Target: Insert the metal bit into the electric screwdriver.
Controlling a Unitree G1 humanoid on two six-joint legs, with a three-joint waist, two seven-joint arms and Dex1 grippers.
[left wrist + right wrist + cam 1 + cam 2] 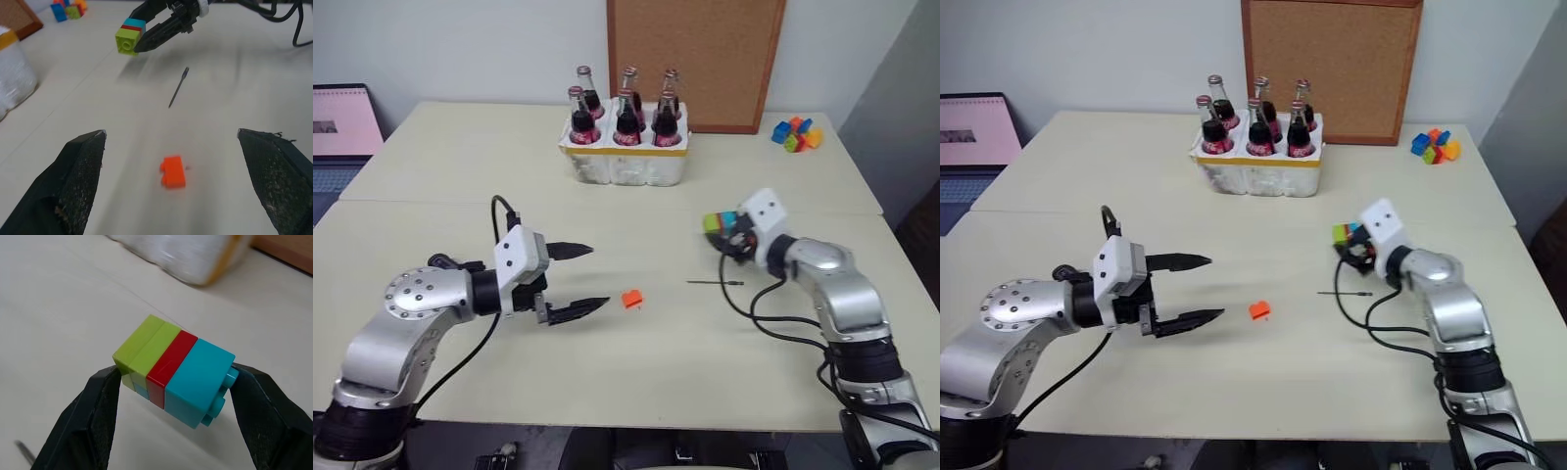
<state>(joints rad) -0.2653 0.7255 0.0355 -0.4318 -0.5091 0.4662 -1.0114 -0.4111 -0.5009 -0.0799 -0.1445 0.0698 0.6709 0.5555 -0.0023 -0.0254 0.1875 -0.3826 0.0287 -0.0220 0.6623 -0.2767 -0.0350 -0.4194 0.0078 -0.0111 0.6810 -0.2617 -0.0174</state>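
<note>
Thin dark-grey bit (715, 283) flat on the pale table (636, 372), needle-like, one end slightly thickened, just below and beside the right gripper (729, 238), well right of the left gripper (576, 280). Small orange brick (631, 299) lying between, just past the left fingertips. Left arm low over the table, forearm reaching in from the near left edge, pointing rightward and nearly level, two black fingers spread wide with nothing between them; orange brick and bit in line ahead in the left wrist view. Right arm bent in from the near right edge, wrist raised, pointing away and slightly down, fingers pinching a block stack (173, 369) of lime green, red and cyan bricks clear of the table. White carrier (626, 162) farther back, beyond both grippers and roughly between them, holding six dark bottles (626, 116) with red labels, upright in two rows. Corkboard (695, 59) leaning behind the carrier. Loose coloured blocks (797, 135) at the far right, well beyond the right gripper.
</note>
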